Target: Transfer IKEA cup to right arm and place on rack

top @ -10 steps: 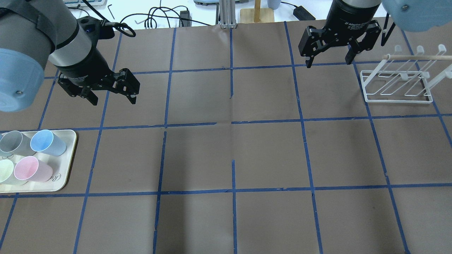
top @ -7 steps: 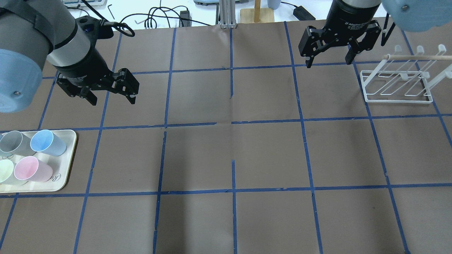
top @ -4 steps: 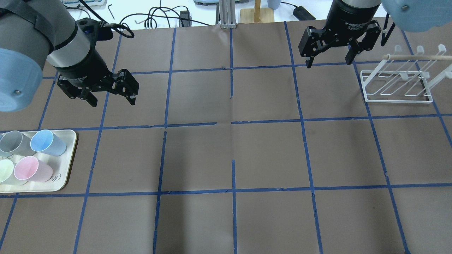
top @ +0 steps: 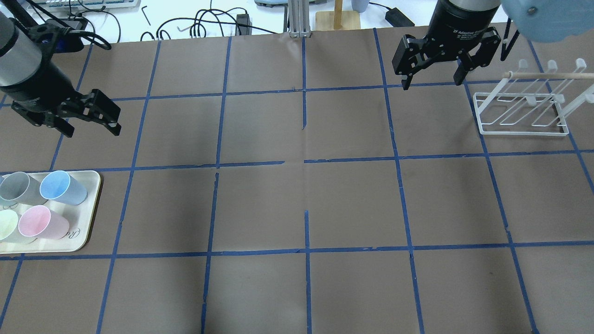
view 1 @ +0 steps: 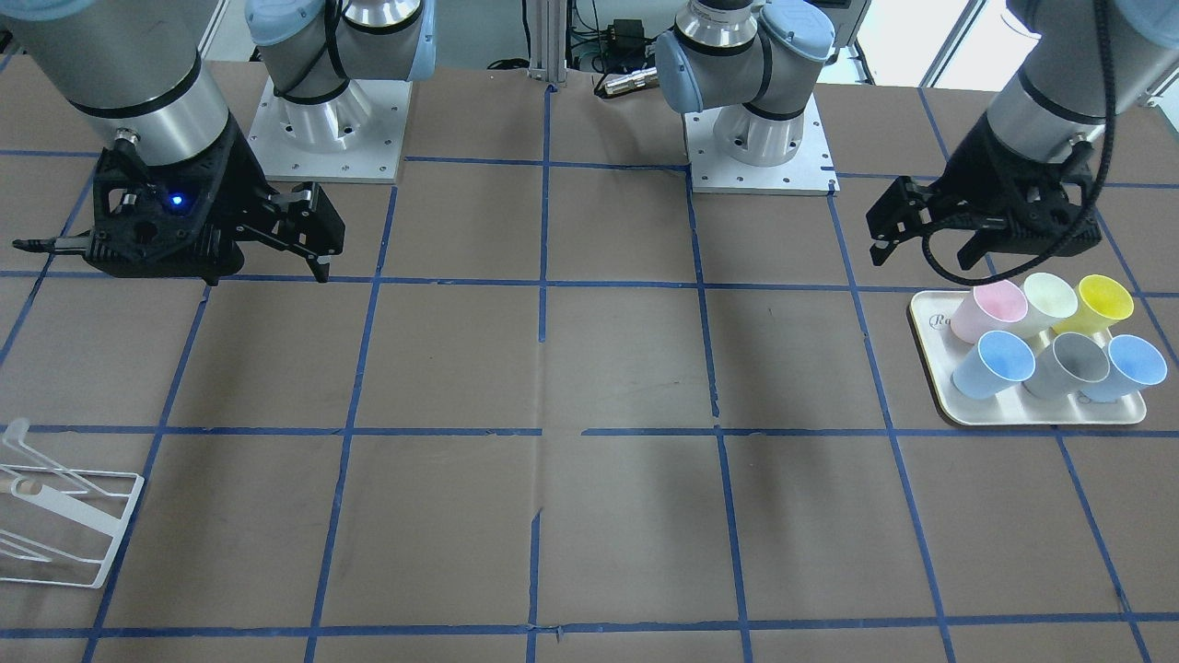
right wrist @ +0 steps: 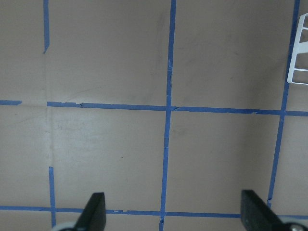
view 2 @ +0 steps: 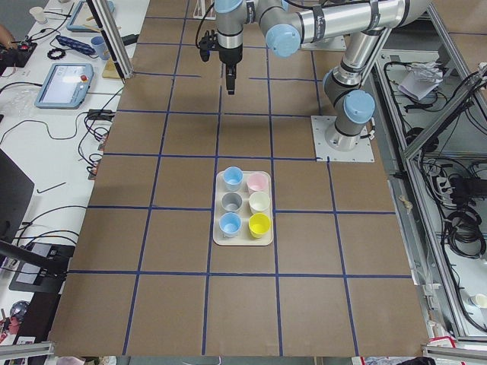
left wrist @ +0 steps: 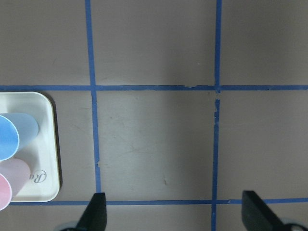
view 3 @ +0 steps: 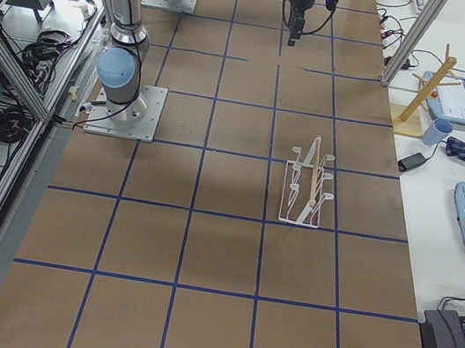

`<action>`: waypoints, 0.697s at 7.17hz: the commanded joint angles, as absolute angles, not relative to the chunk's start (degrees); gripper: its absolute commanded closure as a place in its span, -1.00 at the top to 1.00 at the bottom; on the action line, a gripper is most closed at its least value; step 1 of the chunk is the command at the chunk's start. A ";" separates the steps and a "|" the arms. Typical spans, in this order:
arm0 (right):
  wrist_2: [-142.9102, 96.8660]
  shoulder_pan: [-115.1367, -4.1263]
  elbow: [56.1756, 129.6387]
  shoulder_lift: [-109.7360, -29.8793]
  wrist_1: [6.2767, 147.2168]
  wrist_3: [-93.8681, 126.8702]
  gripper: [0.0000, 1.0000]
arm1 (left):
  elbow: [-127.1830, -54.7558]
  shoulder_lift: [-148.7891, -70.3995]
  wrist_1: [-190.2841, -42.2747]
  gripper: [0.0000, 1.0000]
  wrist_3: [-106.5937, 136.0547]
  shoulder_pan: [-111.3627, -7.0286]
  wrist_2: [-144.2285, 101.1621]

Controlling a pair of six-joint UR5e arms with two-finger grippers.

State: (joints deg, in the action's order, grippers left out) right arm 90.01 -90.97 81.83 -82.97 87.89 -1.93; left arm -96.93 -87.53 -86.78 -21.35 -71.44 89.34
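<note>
Two pale blue IKEA cups (view 1: pixel 993 364) (view 1: pixel 1128 368) lie among several cups on a cream tray (view 1: pixel 930 318) at my left end of the table. One blue cup (top: pixel 62 187) shows in the overhead view and one in the left wrist view (left wrist: pixel 14 134). My left gripper (top: pixel 93 133) (view 1: pixel 921 258) is open and empty, hovering beyond the tray's far corner. My right gripper (top: pixel 432 83) (view 1: pixel 267 272) is open and empty, just left of the white wire rack (top: pixel 524 133) with its wooden peg (top: pixel 552 74). The rack holds nothing.
A grey cup (top: pixel 16 188), a pink cup (top: pixel 39 222), a pale green one (top: pixel 5 225) and a yellow one (view 1: pixel 1101 302) share the tray. Brown paper with blue tape lines (top: pixel 306 162) covers the table. Cables and a wooden stand (top: pixel 338 18) lie past the far edge.
My left arm has swung to the left, bringing its open gripper nearer the tray side. The right arm and the cups have not moved.
</note>
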 commanded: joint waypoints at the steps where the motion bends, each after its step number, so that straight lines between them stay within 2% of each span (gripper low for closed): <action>1: 90.00 -90.97 81.83 -82.97 87.89 -1.93 1.00 | -97.82 -88.24 -86.49 1.00 -35.71 -62.97 89.30; 5: 89.74 -90.97 81.83 -82.97 87.89 -1.85 1.00 | -100.46 -92.00 -82.73 1.00 -60.52 -49.69 89.21</action>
